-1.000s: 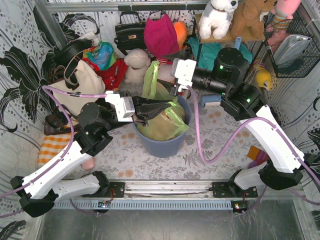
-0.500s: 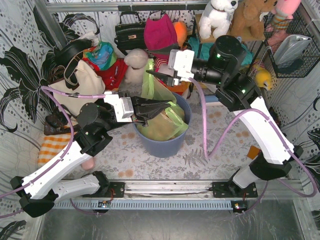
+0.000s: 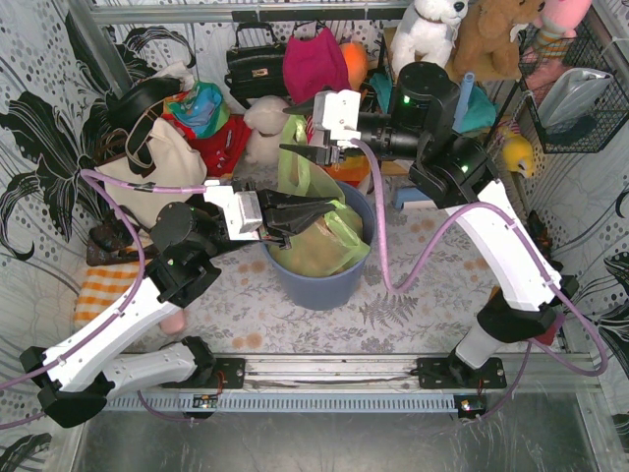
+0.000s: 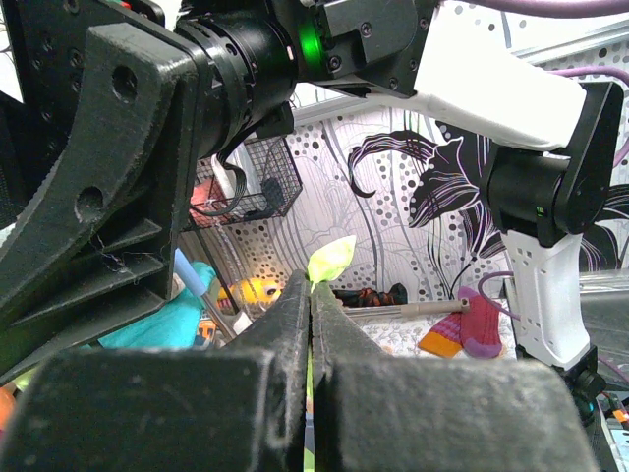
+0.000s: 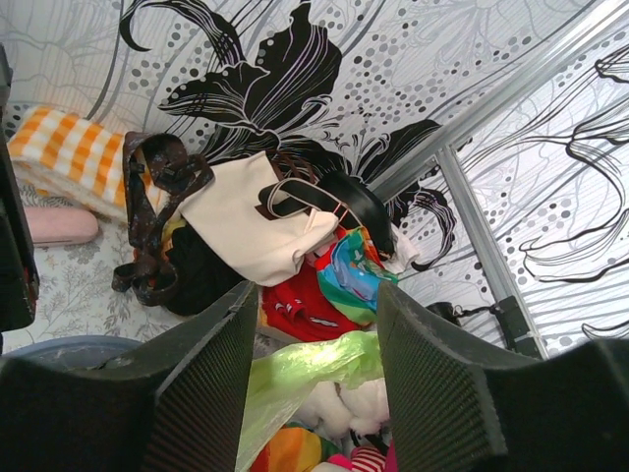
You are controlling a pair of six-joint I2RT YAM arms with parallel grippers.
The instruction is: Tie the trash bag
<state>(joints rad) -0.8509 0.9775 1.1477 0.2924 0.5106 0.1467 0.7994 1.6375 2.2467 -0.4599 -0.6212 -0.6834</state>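
Green translucent plastic, thin: the trash bag (image 3: 332,248) sits inside the round blue-grey bin (image 3: 319,285) at mid-table, between the two arms. Tan crumpled paper shows through its body. Bag mouth not tied.

Left gripper (image 3: 332,208): reaches in from the left over the bin's rim, fingers lying roughly level. In the left wrist view the jaws (image 4: 311,295) are pressed flat together with a sliver of green film clamped in the seam. A small yellow-green tip of the bag (image 4: 329,261) pokes out just above the fingertips. Grip on the bag confirmed.

Right gripper (image 3: 297,126): comes in from the far right, above and behind the bin, and points left. One flap of the bag rises out of the bin and stands up beside this gripper. In the right wrist view the two ribbed fingers (image 5: 197,393) stand apart and the green flap (image 5: 314,366) hangs in the gap between them. The film reaches both fingers, but it is not pinched: jaws released, straddling the flap.

Surroundings: cream tote bag (image 3: 162,167) with dark straps at the left rear, well apart from the bin. Black handbag (image 3: 254,64) and white plush toy (image 3: 428,34) along the back wall. Orange-checked cloth (image 3: 103,285) at the left edge.
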